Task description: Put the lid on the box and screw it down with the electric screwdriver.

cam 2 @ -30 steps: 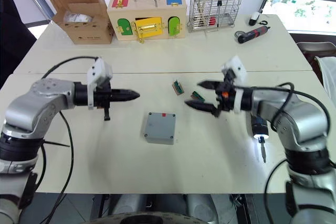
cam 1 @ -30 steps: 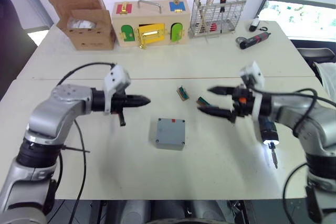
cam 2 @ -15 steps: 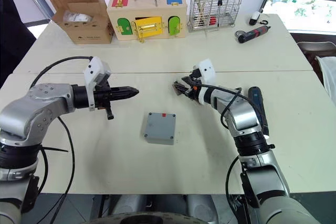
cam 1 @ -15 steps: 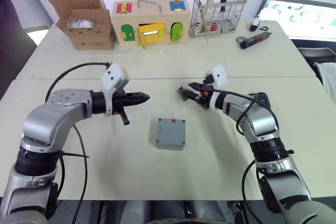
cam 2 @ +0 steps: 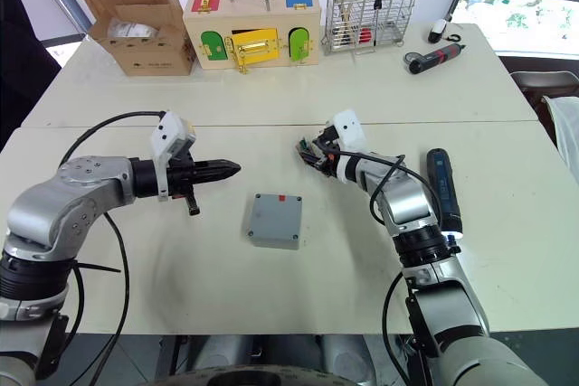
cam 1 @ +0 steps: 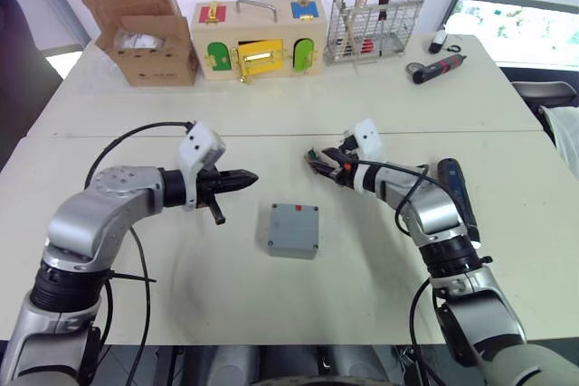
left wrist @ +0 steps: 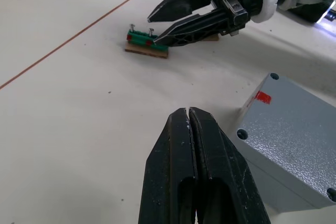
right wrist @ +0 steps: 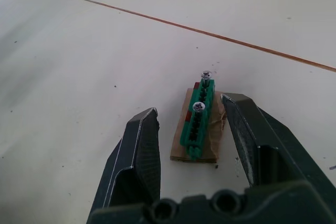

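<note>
- The lid (cam 1: 294, 230) already sat flush on the box (cam 2: 275, 234), near the middle of the table (cam 1: 271, 305), short of its near edge; its corner holes looked empty, so by my reading the screwing-down was all left to do.
- The right gripper (right wrist: 191, 132) hung part open around a green screw holder (right wrist: 198, 121) carrying two screws, touching nothing.
- The electric screwdriver (cam 2: 442, 191) lay unheld toward the table's right edge, beside the right forearm.
- The left gripper (left wrist: 189, 145) was pinched fully together, empty, hovering just left of the box.
- Judged remaining: pick a screw, seat it, drive each corner.
</note>
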